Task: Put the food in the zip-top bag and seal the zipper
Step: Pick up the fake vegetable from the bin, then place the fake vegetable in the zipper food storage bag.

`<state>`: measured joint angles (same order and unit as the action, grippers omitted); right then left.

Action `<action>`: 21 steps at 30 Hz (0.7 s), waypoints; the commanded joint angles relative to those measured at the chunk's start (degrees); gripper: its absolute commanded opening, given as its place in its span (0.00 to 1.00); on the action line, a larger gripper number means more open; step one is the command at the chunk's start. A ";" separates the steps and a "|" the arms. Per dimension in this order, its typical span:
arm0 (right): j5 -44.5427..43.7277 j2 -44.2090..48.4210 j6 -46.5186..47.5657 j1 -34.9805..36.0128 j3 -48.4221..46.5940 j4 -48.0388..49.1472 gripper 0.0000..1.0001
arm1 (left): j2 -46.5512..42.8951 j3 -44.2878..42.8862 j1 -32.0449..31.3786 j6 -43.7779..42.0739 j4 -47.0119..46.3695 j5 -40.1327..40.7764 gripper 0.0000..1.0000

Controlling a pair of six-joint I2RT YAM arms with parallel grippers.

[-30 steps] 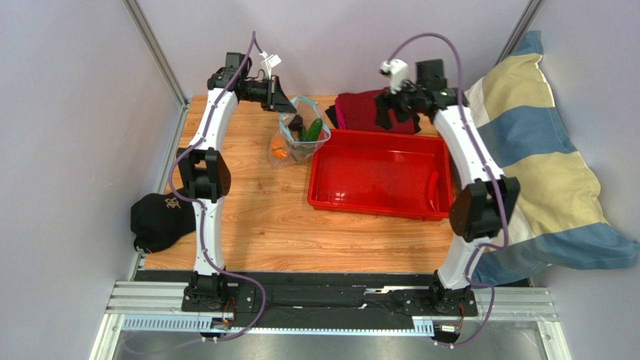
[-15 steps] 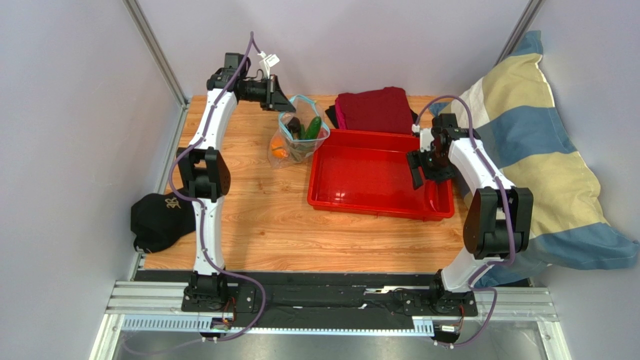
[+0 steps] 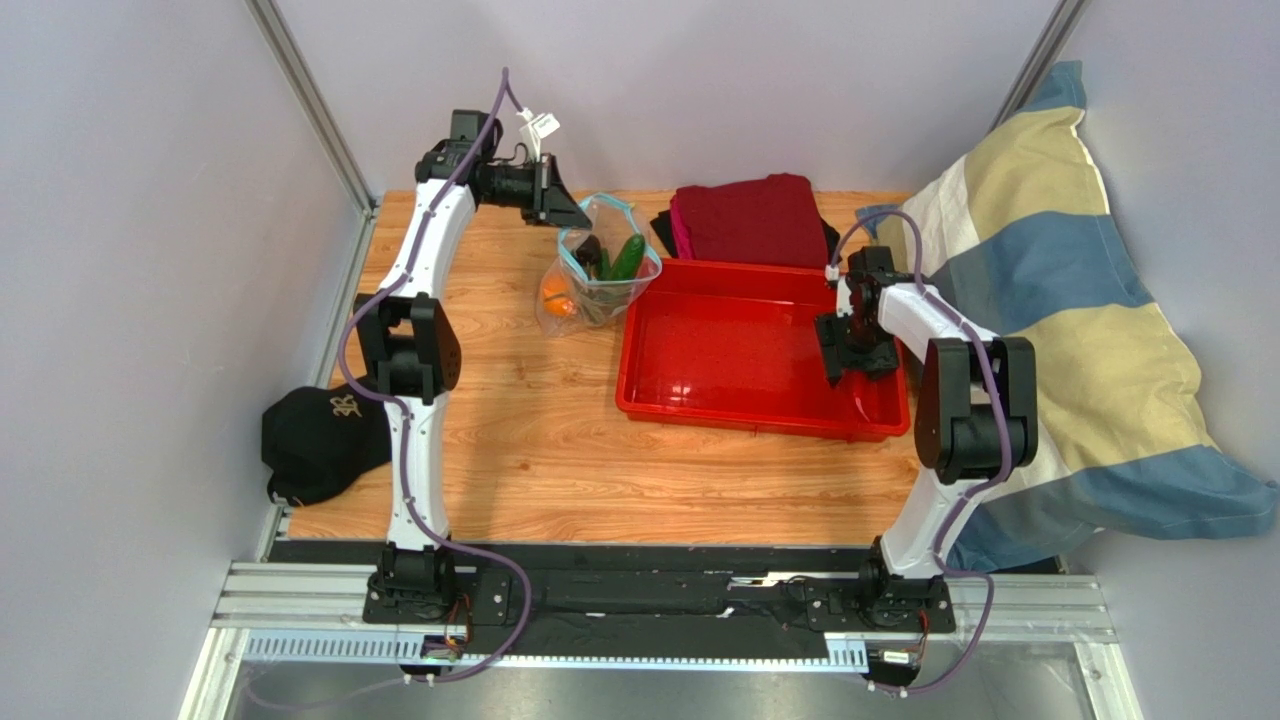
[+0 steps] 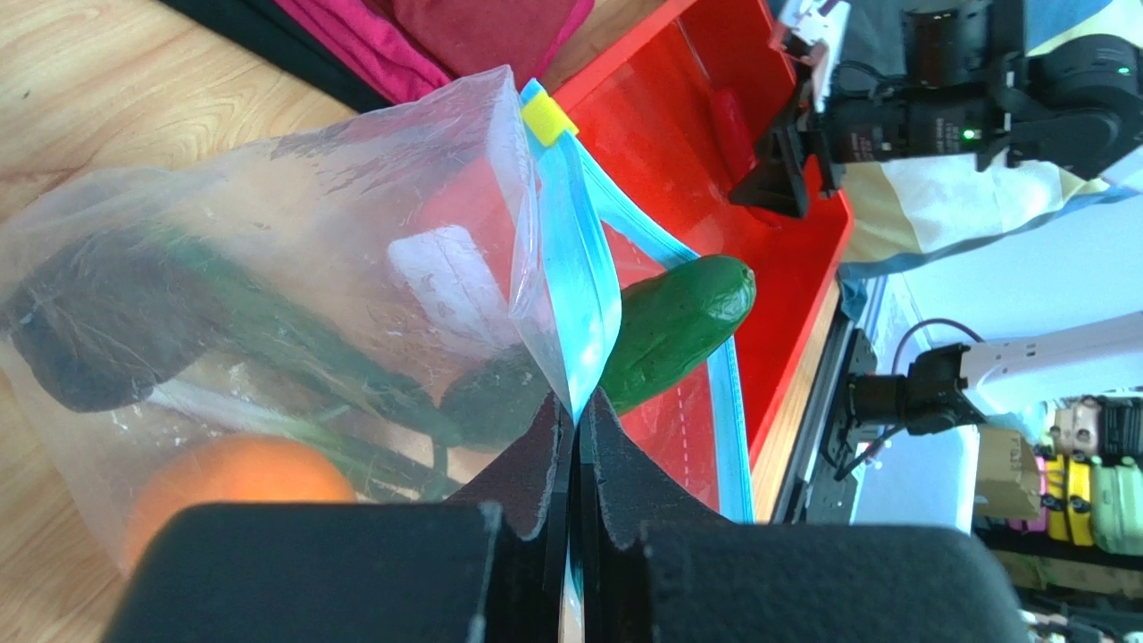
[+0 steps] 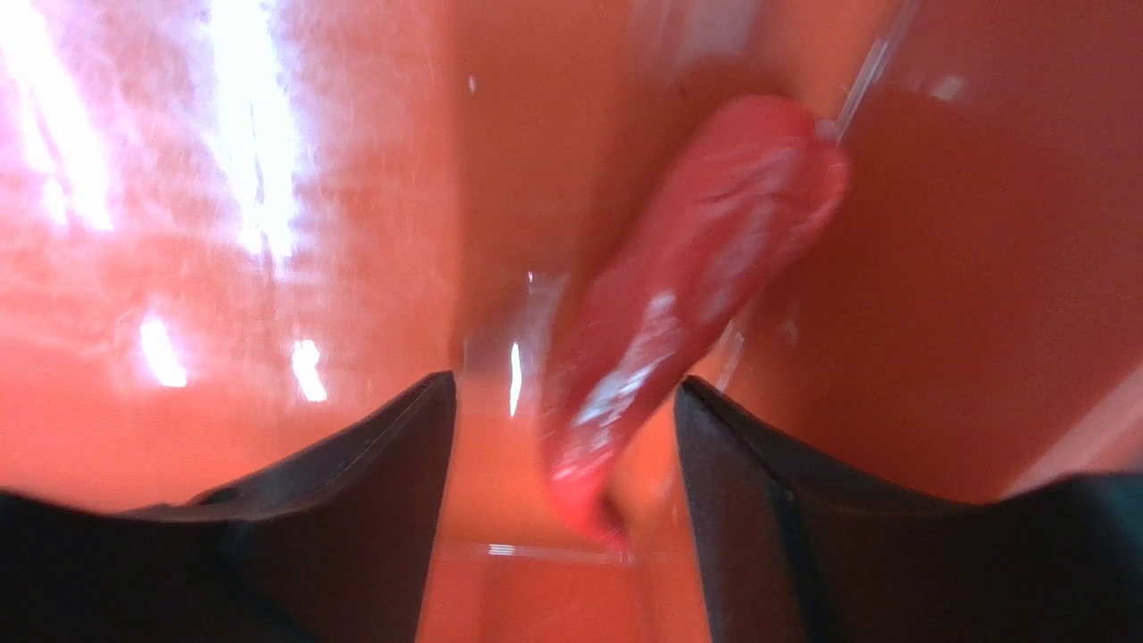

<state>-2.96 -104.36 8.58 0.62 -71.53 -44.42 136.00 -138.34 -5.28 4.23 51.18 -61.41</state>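
The clear zip-top bag (image 3: 601, 278) stands left of the tray, its mouth held up by my left gripper (image 3: 564, 203). In the left wrist view that gripper (image 4: 574, 409) is shut on the blue zipper (image 4: 580, 295) below a yellow slider (image 4: 548, 118). Inside the bag are an orange fruit (image 4: 222, 482), a dark round piece (image 4: 101, 335) and green stems, and a green vegetable (image 4: 678, 315) pokes out of the mouth. My right gripper (image 3: 852, 353) is low in the tray's right end. It (image 5: 564, 402) is open, with the red chili (image 5: 698, 295) lying between its fingers (image 5: 403, 449).
The red tray (image 3: 721, 360) fills the table's middle right. A folded dark red cloth (image 3: 751, 218) lies behind it. A black cap (image 3: 316, 435) hangs at the left table edge. A striped pillow (image 3: 1082, 330) rests against the right side.
My right arm swung from above the cloth at the back down into the tray's right end, over the chili, and its jaws narrowed somewhat. The left gripper and bag stayed put.
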 commanded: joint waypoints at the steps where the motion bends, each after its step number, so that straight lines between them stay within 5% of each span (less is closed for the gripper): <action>1: 1.55 -1.81 -1.55 -0.01 -3.08 4.43 0.53 | -1.62 0.27 0.27 0.17 -0.82 -1.08 0.00; 6: 8.75 -3.66 -1.28 0.08 -10.89 2.59 0.12 | -1.71 0.18 0.36 0.17 -0.73 -0.99 0.00; 9: 12.79 -3.84 -1.28 -0.01 -15.56 1.45 0.00 | -1.62 0.18 0.27 0.17 -0.64 -0.91 0.00; 14: 24.72 -2.79 -2.95 1.74 -27.51 3.63 0.00 | -1.71 0.27 0.36 0.17 -0.55 -1.26 0.00; 21: 33.63 -0.93 -3.57 10.35 -31.47 32.18 0.00 | -1.88 0.62 0.36 0.08 -0.64 -1.87 0.00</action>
<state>22.24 -107.48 6.00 5.39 -99.61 -30.96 136.00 -138.04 -5.21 4.23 51.16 -61.47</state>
